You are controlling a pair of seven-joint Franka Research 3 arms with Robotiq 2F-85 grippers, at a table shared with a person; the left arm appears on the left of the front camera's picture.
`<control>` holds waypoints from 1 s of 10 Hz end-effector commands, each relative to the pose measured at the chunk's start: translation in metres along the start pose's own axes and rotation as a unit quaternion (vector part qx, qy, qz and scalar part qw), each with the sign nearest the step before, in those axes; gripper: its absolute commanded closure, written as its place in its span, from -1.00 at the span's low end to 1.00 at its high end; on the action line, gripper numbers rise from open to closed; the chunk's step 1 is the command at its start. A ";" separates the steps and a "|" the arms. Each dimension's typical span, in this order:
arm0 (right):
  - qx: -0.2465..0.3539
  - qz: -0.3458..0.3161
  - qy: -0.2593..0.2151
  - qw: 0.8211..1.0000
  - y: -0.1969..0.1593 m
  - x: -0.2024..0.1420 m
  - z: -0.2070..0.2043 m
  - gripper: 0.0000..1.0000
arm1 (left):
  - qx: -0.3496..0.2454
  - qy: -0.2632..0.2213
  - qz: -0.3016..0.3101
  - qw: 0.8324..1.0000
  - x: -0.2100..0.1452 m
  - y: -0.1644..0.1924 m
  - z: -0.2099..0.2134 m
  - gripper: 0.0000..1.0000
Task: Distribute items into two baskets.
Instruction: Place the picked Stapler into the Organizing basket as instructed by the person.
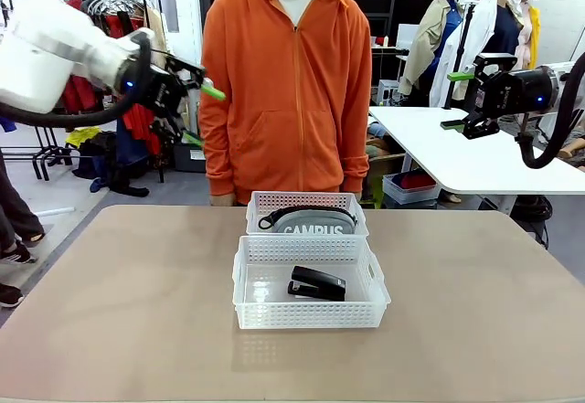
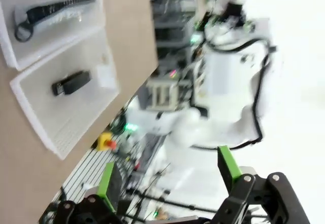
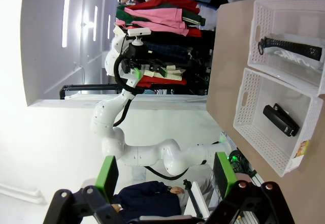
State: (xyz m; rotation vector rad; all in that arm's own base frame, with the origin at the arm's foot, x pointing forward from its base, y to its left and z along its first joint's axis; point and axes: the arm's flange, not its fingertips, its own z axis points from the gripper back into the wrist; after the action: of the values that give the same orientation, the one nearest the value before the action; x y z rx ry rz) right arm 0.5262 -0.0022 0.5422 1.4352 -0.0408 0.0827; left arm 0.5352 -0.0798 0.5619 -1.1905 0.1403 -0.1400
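Two white lattice baskets stand end to end in the middle of the table. The nearer basket holds a small black stapler. The farther basket holds the grey "CAMPUS" pouch. My left gripper hangs open high above the table's left side, holding nothing. On the right, my right gripper also stands open and empty, well above the table. The left wrist view shows the stapler and the pouch's black strap; the right wrist view shows the stapler and the pouch.
A person in an orange hoodie stands at the far edge right behind the baskets. A second white table sits at the back right, and a clothes rack at the back left. Bare tabletop lies on both sides of the baskets.
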 end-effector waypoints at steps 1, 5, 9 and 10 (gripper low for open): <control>0.000 0.002 0.001 1.000 0.003 0.000 0.000 -1.00 | -0.056 -0.080 -0.003 0.995 -0.018 0.013 0.007 -1.00; 0.000 0.002 0.001 1.000 0.003 0.000 0.000 -1.00 | -0.128 -0.127 -0.022 0.983 -0.031 0.028 0.026 -1.00; 0.000 0.002 0.001 1.000 0.003 0.000 0.000 -1.00 | -0.146 -0.136 -0.045 0.979 -0.034 0.032 0.032 -1.00; 0.000 0.002 0.001 1.000 0.003 0.000 0.000 -1.00 | -0.133 -0.132 -0.056 0.981 -0.034 0.032 0.029 -1.00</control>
State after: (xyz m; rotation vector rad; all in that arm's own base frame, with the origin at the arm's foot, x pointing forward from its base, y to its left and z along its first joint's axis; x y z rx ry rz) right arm 0.5262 -0.0022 0.5422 1.4352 -0.0408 0.0827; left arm 0.5167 -0.0361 0.5457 -1.4715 -0.1241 -0.0291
